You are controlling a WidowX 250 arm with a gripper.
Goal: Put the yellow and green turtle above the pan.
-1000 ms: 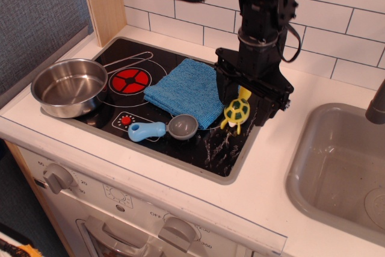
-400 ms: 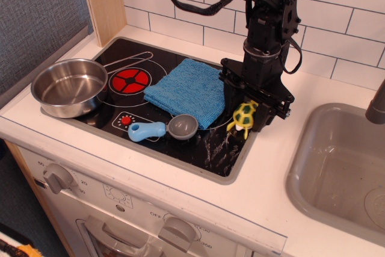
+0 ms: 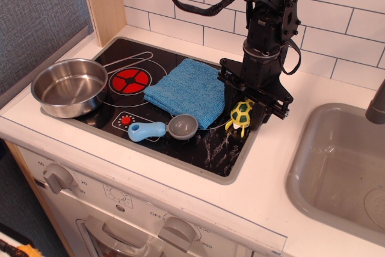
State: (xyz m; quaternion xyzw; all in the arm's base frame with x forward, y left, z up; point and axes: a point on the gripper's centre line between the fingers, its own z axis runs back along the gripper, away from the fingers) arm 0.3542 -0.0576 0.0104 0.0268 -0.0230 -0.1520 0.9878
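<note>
Compared with the view from a second ago, the gripper (image 3: 245, 108) has barely moved, and neither has the yellow and green turtle (image 3: 240, 114) it holds — tilted, shell facing the camera, yellow flippers hanging below. The other items on the cooktop have not moved.

Gripper state: the black fingers are closed around the turtle's upper edge, with the toy protruding beneath them. Whether the turtle clears the cooktop (image 3: 198, 142) or brushes it cannot be determined from this angle.

Turtle position: over the right-hand part of the black cooktop, just beside the right edge of the blue cloth (image 3: 183, 90).

Pan position: the pan (image 3: 69, 86) sits at the far left of the cooktop, upright, its thin wire handle running back and to the right toward the red burner marking (image 3: 129, 80). Turtle and pan are well apart, with the burner marking and cloth between them.

Other items — a grey scoop with a blue handle (image 3: 165, 129) lies at the front of the cooktop, its bowl touching the cloth's front edge. A grey sink (image 3: 337, 167) occupies the counter to the right. White tile (image 3: 343, 4) backs the counter.
</note>
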